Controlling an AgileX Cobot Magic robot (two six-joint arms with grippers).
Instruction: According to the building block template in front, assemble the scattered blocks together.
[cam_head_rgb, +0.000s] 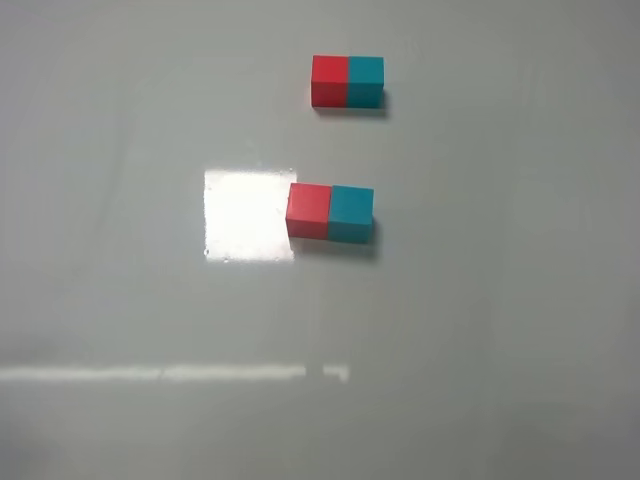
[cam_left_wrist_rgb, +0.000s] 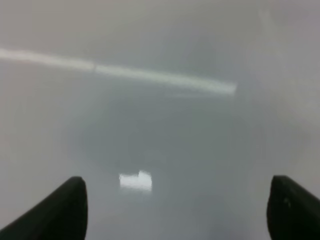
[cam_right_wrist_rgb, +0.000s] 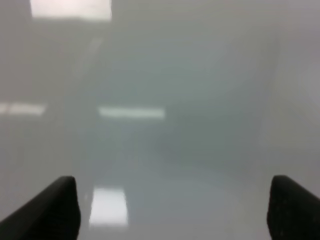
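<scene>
Exterior high: red cube (cam_head_rgb: 309, 210) flush against teal cube (cam_head_rgb: 351, 213); both jaws released, empty.

Template bar (cam_head_rgb: 348, 81) far; red cube (cam_head_rgb: 308, 210) touching teal cube (cam_head_rgb: 350, 213), nearer, slightly skewed.

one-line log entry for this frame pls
template bar: far side | red cube + teal cube: joined, red left, matching | left pincer: open, empty | right pincer: open, empty | table
</scene>
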